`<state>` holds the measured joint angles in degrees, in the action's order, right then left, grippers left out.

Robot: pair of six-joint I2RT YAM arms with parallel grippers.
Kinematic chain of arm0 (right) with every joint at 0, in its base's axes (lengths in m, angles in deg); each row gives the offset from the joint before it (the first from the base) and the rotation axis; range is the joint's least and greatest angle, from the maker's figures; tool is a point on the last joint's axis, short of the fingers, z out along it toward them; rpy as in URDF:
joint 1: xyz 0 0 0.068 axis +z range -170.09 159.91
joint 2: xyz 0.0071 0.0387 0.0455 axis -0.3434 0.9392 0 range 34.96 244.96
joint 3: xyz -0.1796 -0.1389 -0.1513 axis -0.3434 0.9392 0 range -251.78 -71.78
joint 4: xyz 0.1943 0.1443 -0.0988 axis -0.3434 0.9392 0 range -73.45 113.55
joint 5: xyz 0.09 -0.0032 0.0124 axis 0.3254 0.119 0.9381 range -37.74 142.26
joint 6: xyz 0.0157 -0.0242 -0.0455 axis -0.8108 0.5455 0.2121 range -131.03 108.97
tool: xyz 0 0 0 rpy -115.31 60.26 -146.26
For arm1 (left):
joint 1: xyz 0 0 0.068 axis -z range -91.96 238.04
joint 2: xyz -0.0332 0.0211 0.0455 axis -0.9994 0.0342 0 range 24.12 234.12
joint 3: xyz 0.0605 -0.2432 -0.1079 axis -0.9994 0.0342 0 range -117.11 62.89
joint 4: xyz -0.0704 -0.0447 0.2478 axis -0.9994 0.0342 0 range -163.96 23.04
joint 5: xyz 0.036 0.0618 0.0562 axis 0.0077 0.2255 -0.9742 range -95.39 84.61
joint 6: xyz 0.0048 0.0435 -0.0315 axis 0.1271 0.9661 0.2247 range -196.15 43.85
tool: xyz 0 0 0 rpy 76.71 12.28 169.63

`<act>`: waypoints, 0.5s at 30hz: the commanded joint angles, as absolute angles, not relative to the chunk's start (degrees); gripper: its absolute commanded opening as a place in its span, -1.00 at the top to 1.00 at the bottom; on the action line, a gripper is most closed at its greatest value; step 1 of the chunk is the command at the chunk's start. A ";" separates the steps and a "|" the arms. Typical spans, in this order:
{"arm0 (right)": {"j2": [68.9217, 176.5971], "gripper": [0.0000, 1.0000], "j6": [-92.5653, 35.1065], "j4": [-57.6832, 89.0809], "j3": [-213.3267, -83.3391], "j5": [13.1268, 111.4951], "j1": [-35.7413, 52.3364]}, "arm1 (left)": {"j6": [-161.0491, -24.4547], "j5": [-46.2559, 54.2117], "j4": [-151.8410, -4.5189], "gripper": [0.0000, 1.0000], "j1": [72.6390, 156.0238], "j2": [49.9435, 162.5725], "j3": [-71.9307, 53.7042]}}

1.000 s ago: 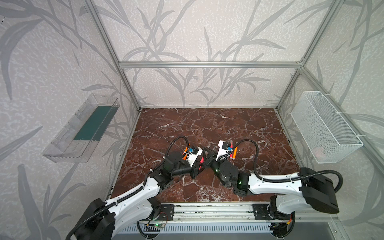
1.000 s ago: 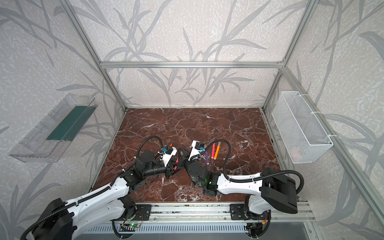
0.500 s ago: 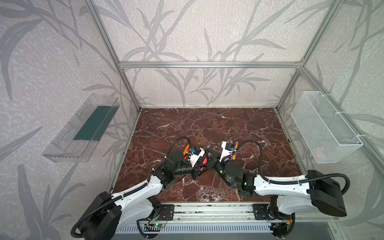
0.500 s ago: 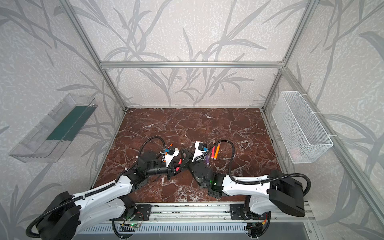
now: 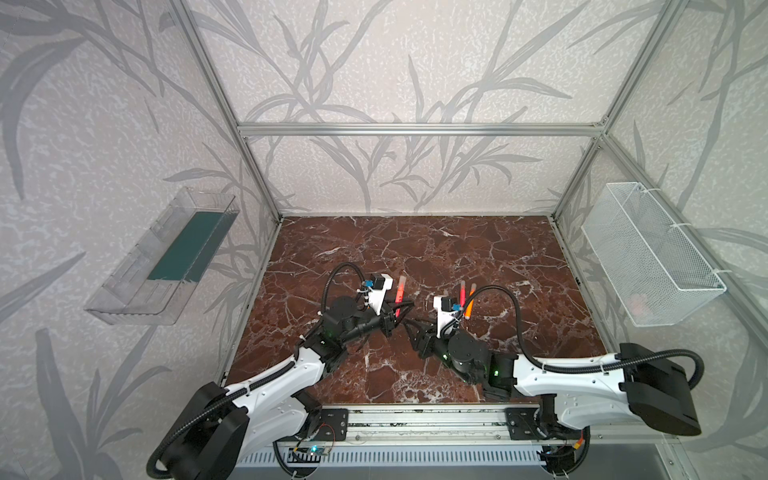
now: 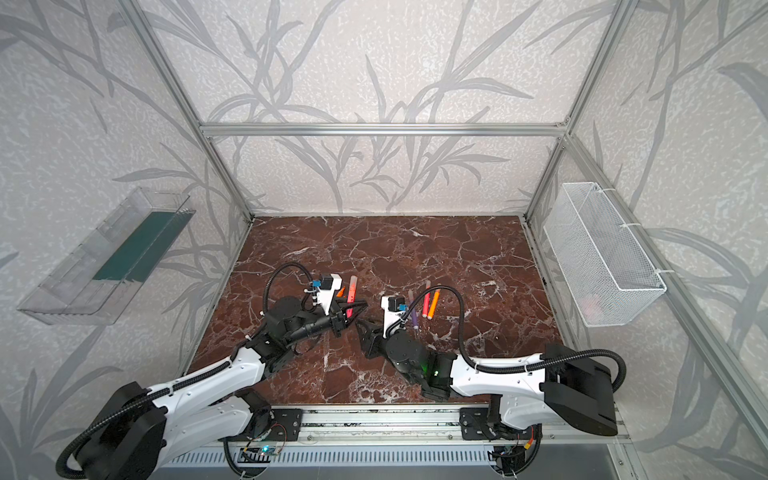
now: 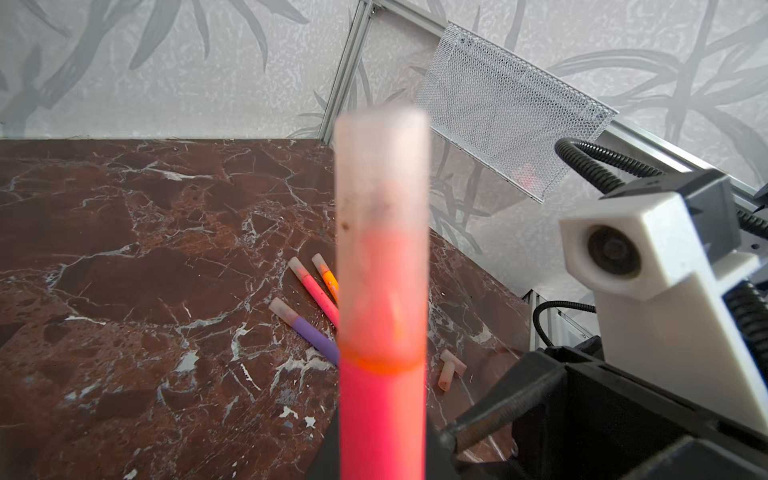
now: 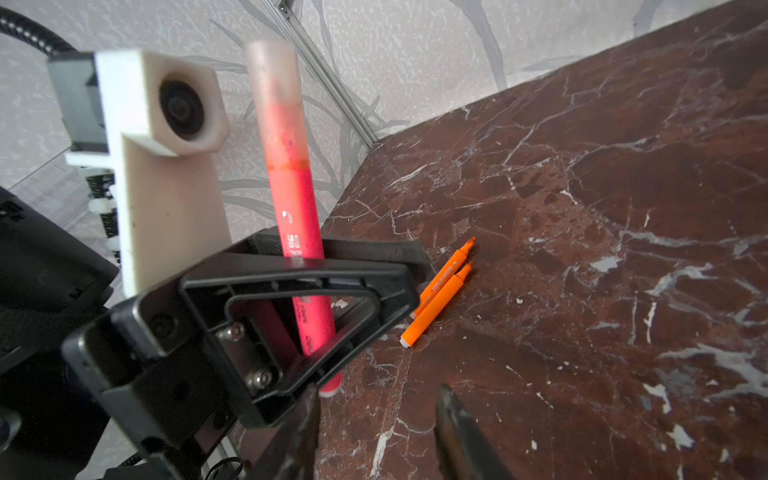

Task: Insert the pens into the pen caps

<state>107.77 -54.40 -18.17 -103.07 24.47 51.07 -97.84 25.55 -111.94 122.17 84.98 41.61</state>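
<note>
Both top views: left gripper (image 5: 395, 318) clamped on a capped pink-red pen (image 5: 399, 296), tilted up over the tabletop (image 5: 415, 249) middle, nearer the front edge; right gripper (image 6: 362, 326) just beside it. Left wrist: cap (image 7: 382, 199) seated on that pen; three capped pens (image 7: 316, 294) lie together beyond; two loose caps (image 7: 451, 368) near them. Right wrist: right gripper's fingers (image 8: 453, 419) parted, empty; two uncapped orange pens (image 8: 440, 297) lie touching.

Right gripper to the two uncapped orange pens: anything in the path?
Partly. The left gripper, shut on the capped pink pen, stands right beside the orange pens, hiding one's rear end. Otherwise only bare marble ahead of the open right gripper.
</note>
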 commanded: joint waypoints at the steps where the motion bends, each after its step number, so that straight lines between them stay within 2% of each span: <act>1: 103.14 -0.06 -49.33 -18.87 -102.96 24.56 50.49 | -97.65 27.59 -114.55 1.00 122.95 84.47 41.03; 8: 97.10 -0.19 -45.27 -12.54 -104.61 21.41 50.03 | -94.03 28.25 -113.27 1.00 126.32 86.11 40.39; 15: 104.02 -0.16 -46.80 -16.53 -107.32 27.12 46.47 | -91.47 26.34 -111.89 1.00 129.93 87.72 38.90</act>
